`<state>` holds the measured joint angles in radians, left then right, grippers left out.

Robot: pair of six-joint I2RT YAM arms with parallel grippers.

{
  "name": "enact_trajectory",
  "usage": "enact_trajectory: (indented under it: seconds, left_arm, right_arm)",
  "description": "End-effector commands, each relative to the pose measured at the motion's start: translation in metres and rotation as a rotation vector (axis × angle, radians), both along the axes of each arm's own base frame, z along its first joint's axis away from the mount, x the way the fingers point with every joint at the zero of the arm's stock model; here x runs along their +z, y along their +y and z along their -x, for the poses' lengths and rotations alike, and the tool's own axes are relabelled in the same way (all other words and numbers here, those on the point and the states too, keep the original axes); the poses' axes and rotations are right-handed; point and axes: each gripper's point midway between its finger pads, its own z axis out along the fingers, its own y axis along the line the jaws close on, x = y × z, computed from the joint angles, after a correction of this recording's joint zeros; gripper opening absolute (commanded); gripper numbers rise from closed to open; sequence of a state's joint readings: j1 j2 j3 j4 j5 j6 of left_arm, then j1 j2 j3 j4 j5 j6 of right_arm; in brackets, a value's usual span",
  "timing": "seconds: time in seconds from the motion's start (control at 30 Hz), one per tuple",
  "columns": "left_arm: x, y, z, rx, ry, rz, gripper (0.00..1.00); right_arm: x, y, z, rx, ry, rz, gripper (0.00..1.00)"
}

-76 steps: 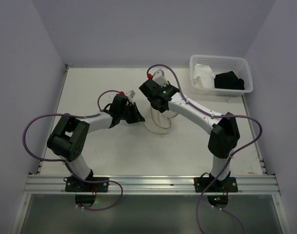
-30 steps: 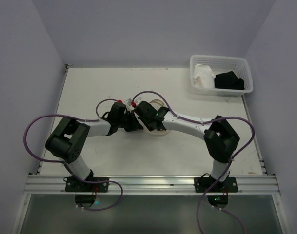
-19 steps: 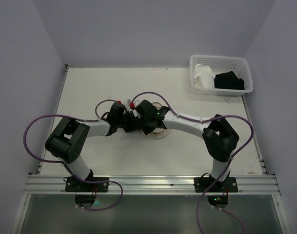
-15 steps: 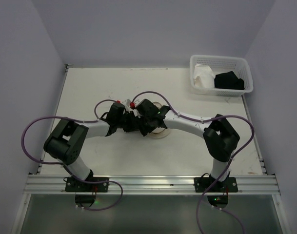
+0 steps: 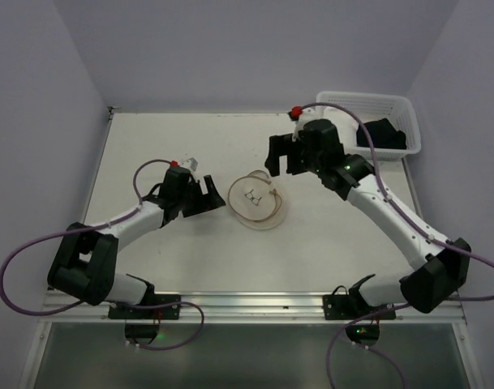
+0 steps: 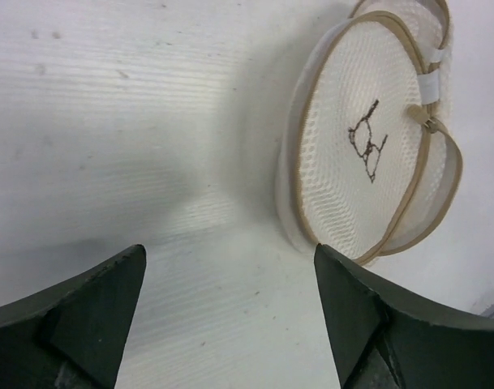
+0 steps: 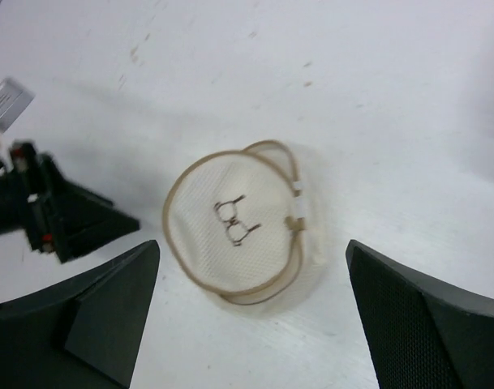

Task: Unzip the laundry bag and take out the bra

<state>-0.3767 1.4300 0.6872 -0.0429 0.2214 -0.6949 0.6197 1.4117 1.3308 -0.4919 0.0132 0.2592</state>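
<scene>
Half a second ago both claws were crowded together on top of the small round white mesh laundry bag with tan rim hoops point(image 5: 258, 200). Now both have pulled off it. The left gripper point(image 5: 208, 197) sits low, just to the left of the bag, its fingers spread wide with nothing between them. The right gripper point(image 5: 285, 156) has lifted up and away to the far right of the bag, also spread and empty; its wrist view looks at a slant down on the bag point(image 7: 238, 223) through the gap.

The bag lies flat on the white table point(image 5: 149, 146), untouched, with its dark mark facing up. In the left wrist view point(image 6: 364, 146) the two tan hoops sit offset on the side away from the left claw, with a small metal zip pull point(image 6: 429, 123) on the rim there. We judge the seam may be partly open, but we cannot tell how far. We see no bra through the mesh or anywhere beside the bag. So we read this as a release and reset, with the pull as the likely next target.

There is bare tabletop on every side of the bag, and it lies well away from the table edges. The white slotted plastic basket point(image 5: 368, 101) stands well apart beyond and right of the bag, at the far corner, close behind the right wrist. The right arm has little room to swing back in that direction. The left claw has a short, open run straight to the bag.
</scene>
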Motion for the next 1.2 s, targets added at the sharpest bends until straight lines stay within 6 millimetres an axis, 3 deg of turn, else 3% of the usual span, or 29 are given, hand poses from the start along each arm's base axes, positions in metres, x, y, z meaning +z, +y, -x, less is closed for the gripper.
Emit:
enact_trajectory:
  seconds: [0.0,0.03,0.1,0.17,0.27,0.33,0.5,0.53,0.63,0.73,0.9,1.17]
  left_arm:
    - [-0.003,0.035,0.009,0.049,0.005,-0.133,0.91]
    - [0.001,0.044,0.012,0.070,0.007,-0.148,0.92]
    - [0.011,0.054,0.010,0.099,-0.024,-0.165,0.95]
    - [0.039,0.070,0.001,0.163,-0.114,-0.176,0.99]
    - [0.097,0.097,-0.016,0.281,-0.290,-0.233,1.00]
    - [0.142,0.107,-0.023,0.322,-0.395,-0.249,1.00]
    - [0.224,0.131,-0.022,0.401,-0.574,-0.311,1.00]
    - [0.248,0.137,-0.018,0.430,-0.631,-0.306,1.00]
    - [0.296,0.148,-0.005,0.463,-0.753,-0.308,1.00]
    - [0.329,0.157,0.010,0.480,-0.863,-0.320,1.00]
    - [0.349,0.170,0.034,0.508,-0.961,-0.336,1.00]
    - [0.332,0.176,0.046,0.571,-0.985,-0.275,1.00]
  right_arm:
    - [0.032,-0.049,-0.013,-0.178,-0.069,-0.068,0.99]
    - [0.052,-0.068,-0.011,-0.240,-0.125,-0.083,0.99]
    - [0.066,-0.098,-0.012,-0.341,-0.178,-0.084,0.99]
    - [0.092,-0.126,-0.004,-0.435,-0.265,-0.093,0.99]
    - [0.119,-0.160,0.010,-0.528,-0.366,-0.077,0.99]
    - [0.131,-0.174,0.020,-0.561,-0.415,-0.061,0.99]
    - [0.165,-0.211,0.060,-0.661,-0.561,-0.104,0.99]
    - [0.174,-0.216,0.067,-0.666,-0.607,-0.119,0.99]
    - [0.190,-0.221,0.094,-0.619,-0.728,-0.188,0.99]
    - [0.200,-0.228,0.114,-0.606,-0.810,-0.217,0.99]
    - [0.198,-0.242,0.129,-0.631,-0.852,-0.182,0.99]
    - [0.182,-0.253,0.138,-0.670,-0.857,-0.170,0.96]
